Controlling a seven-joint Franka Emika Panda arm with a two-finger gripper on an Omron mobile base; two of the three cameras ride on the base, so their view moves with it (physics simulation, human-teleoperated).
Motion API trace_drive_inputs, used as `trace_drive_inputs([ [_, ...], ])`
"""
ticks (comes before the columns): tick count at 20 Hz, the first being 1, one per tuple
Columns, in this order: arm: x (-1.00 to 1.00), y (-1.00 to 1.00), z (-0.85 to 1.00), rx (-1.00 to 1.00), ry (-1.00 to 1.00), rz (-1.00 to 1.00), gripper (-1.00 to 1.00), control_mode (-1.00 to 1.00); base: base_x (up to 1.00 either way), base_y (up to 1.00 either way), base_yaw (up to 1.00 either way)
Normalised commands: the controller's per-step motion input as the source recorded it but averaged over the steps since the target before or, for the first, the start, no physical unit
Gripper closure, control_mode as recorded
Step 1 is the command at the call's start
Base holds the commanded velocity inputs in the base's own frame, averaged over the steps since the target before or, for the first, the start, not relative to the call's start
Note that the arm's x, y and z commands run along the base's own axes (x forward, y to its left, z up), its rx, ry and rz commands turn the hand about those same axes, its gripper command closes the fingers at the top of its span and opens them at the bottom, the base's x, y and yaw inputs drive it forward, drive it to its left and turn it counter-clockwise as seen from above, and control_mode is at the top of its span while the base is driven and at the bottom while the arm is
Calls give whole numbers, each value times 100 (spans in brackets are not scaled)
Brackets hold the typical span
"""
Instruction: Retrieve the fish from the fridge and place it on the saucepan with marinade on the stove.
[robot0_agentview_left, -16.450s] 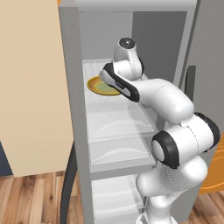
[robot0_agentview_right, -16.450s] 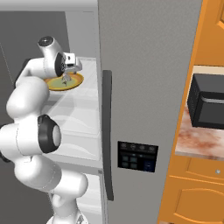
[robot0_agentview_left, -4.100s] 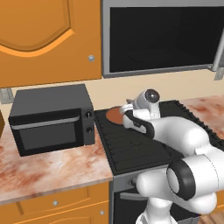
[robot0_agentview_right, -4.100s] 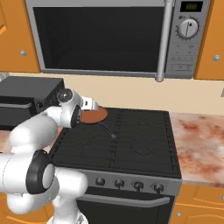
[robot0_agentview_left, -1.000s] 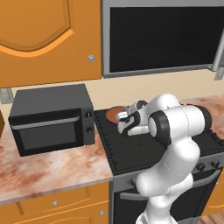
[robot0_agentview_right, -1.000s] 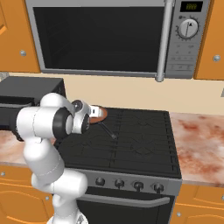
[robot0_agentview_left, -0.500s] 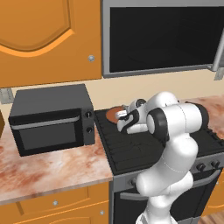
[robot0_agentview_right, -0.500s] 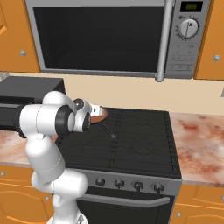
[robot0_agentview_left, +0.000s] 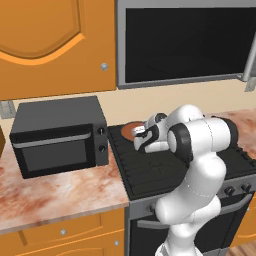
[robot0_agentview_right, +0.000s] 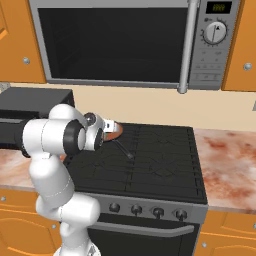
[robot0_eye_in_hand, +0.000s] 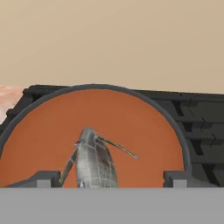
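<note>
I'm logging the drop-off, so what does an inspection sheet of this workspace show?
Surface: black stove, marbled counters either side.
Job's things: fish lies in the pan, on the reddish marinade.
Clutter: black countertop microwave left of the stove.
Claw: open, tips either side of the fish, low over the pan.
Cables: nothing seen.
Surroundings: built-in microwave above, orange cabinets.

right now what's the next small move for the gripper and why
Probably back the gripper straight up and away. Its fingertips stand wide apart, and the fish lies between them on the reddish marinade in the saucepan on the stove, so the placing looks done.
</note>
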Motion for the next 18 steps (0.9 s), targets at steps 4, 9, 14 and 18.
trace_drive_inputs([
  [4,-3,4,26,0,-4,0,-100,-100,0,0,0],
  [9,-45,20,92,0,-16,0,-100,-100,0,0,0],
  [14,-100,4,82,-2,-23,0,-100,-100,0,0,0],
  [18,-100,0,100,0,-15,0,-100,-100,0,0,0],
])
